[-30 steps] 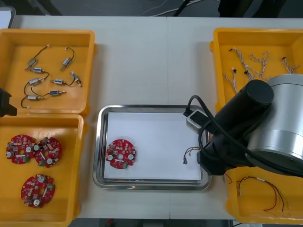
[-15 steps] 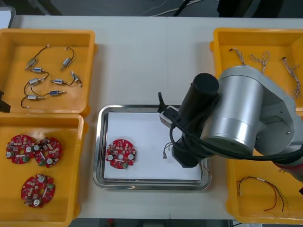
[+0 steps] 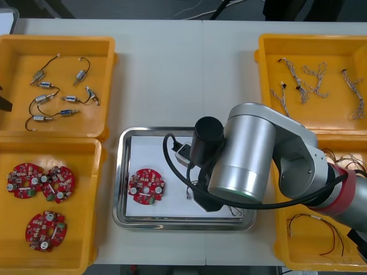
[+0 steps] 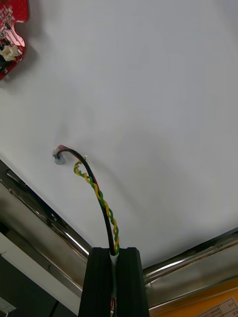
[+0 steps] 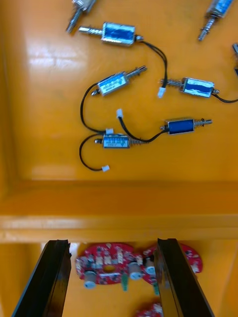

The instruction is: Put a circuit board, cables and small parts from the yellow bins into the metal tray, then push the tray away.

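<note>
My right gripper point(image 4: 114, 253) is shut on a twisted yellow cable point(image 4: 101, 203) with a dark strand. The cable's free end point(image 4: 59, 156) touches the white floor of the metal tray point(image 4: 54, 223). In the front view my right arm point(image 3: 246, 160) covers the tray's right half, and the cable end point(image 3: 189, 193) shows just left of it. A round red circuit board point(image 3: 146, 186) lies in the tray's left part point(image 3: 122, 172). My left gripper point(image 5: 111, 245) hangs open above the wall between the two left bins, with small metal parts point(image 5: 116, 81) beyond its fingers.
The far-left yellow bin point(image 3: 57, 41) holds small metal parts, and the near-left bin point(image 3: 86, 240) holds three red boards. The far-right bin point(image 3: 309, 41) holds twisted cables. More red and black cables point(image 3: 321, 235) lie in the near-right bin.
My right arm has swung left across the tray, carrying the cable from the tray's right edge to its middle. The left gripper has shifted farther from me at the table's left edge.
</note>
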`<control>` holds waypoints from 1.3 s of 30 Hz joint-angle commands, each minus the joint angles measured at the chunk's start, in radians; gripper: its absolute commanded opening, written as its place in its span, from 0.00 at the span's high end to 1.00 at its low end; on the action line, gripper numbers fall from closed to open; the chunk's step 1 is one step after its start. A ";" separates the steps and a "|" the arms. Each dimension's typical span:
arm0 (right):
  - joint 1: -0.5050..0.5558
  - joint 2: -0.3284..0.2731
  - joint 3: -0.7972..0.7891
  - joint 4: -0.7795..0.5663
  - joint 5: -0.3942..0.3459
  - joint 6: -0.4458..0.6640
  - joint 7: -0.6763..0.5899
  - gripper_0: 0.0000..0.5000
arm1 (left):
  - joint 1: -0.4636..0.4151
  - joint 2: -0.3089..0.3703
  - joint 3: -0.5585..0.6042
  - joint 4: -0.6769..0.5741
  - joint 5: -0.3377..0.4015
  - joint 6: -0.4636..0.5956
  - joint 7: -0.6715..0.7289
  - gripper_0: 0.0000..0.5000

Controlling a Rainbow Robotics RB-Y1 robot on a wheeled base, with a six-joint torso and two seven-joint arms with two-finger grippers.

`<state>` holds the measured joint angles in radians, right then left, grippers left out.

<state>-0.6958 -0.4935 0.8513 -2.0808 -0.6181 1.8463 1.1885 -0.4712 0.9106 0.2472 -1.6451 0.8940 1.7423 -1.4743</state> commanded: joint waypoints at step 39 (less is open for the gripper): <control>-0.016 0.016 0.107 0.139 0.084 -0.237 0.109 0.00 | -0.078 0.022 -0.301 0.194 -0.061 -0.383 -0.868 0.00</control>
<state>-0.6959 -0.4934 0.9984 -1.9011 -0.5207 1.5927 1.2565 -0.5098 0.9106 -0.0257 -1.4634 0.8291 1.3929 -2.1934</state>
